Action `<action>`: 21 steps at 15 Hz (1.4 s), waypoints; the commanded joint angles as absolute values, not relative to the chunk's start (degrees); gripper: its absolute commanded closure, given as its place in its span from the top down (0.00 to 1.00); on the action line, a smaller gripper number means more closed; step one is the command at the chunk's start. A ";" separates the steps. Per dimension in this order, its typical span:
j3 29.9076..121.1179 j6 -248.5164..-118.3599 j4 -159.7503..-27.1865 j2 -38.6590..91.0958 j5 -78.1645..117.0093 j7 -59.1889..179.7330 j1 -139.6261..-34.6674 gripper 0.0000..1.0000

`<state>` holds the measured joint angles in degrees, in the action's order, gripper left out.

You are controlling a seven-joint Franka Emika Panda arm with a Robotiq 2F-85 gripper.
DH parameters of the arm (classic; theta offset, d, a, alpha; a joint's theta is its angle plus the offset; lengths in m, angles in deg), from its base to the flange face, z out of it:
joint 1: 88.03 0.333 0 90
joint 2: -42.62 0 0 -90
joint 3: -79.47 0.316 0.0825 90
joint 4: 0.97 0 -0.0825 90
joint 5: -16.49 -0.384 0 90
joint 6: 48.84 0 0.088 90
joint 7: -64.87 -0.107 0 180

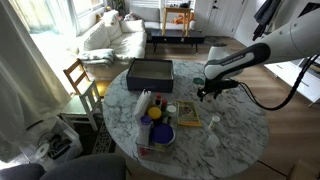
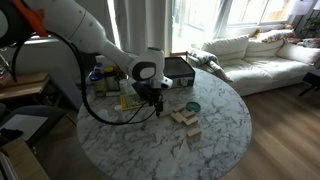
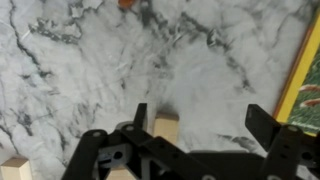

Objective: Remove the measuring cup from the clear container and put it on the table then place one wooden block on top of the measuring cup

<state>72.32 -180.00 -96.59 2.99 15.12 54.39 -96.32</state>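
My gripper (image 3: 200, 125) is open and empty, low over the marble table (image 3: 90, 70). One wooden block (image 3: 165, 128) lies on the table just inside its left finger, and another (image 3: 15, 165) lies at the lower left. In both exterior views the gripper (image 1: 208, 92) (image 2: 155, 100) hangs over the table's middle, with wooden blocks (image 2: 186, 119) beside it. A small pale thing (image 1: 213, 121), perhaps the measuring cup, stands on the table near the gripper. The clear container (image 1: 150, 112) holds several items at the table's side.
A dark grey box (image 1: 150, 72) (image 2: 178, 68) stands at the table's far edge. A green round item (image 2: 192, 106) and a yellow flat item (image 1: 188, 119) (image 3: 305, 70) lie near the blocks. A wooden chair (image 1: 82, 80) and a sofa (image 1: 112, 35) stand beyond the table.
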 commanded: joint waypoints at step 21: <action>76.11 -194.06 -104.71 8.89 10.30 70.07 -101.16 0.07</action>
<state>73.08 -191.93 -96.52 2.22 10.18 61.65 -99.28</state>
